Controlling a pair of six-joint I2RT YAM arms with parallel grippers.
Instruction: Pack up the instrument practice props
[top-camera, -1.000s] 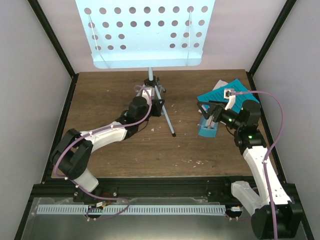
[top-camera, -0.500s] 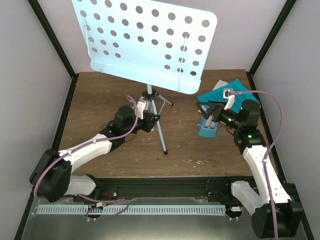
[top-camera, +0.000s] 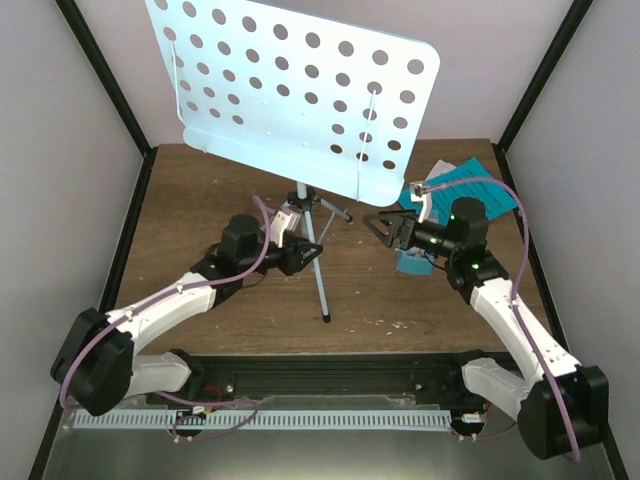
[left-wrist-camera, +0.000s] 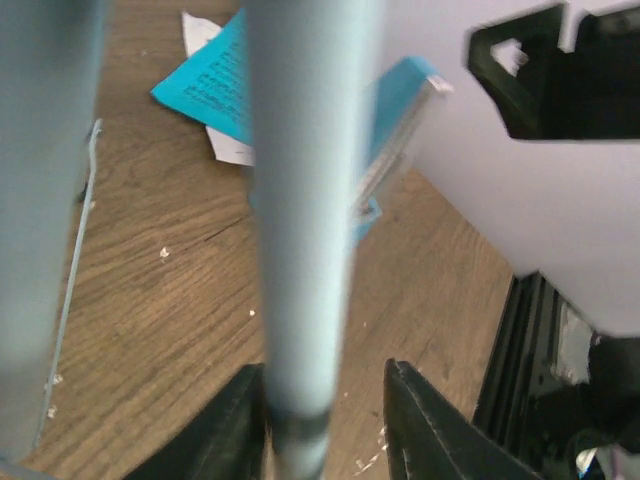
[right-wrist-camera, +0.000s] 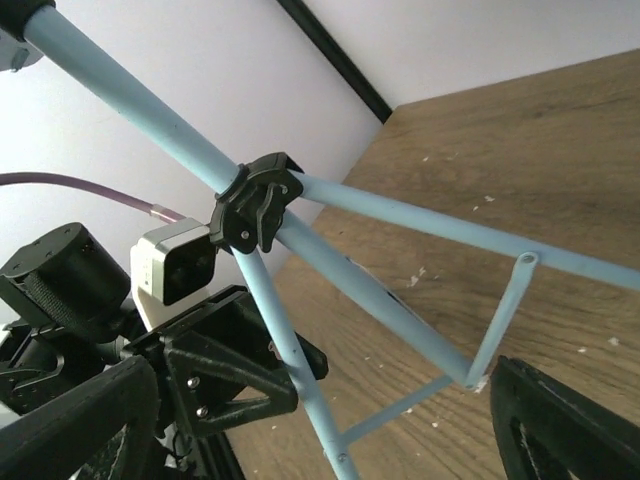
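Note:
The pale blue perforated music stand (top-camera: 300, 90) leans over the table on its thin tripod, one leg tip down near the front. My left gripper (top-camera: 303, 255) is at the tripod; in the left wrist view the stand's pole (left-wrist-camera: 300, 200) lies between the jaws against the left finger (left-wrist-camera: 225, 420), with a gap to the right finger. My right gripper (top-camera: 383, 230) stands wide open just right of the tripod; its wrist view shows the black hub (right-wrist-camera: 255, 205) and legs between the spread fingers. The teal metronome (top-camera: 408, 264) sits partly hidden behind it. Cyan and white music sheets (top-camera: 470, 178) lie at the back right.
The wooden table (top-camera: 200, 190) is boxed in by pale walls and black corner posts. A black rail (top-camera: 330, 370) runs along the near edge by the arm bases. Small white specks dot the wood near the front.
The stand has tipped and shifted toward the front left with my left arm. My left jaws have loosened round the pole. My right gripper swung left from the metronome to the tripod.

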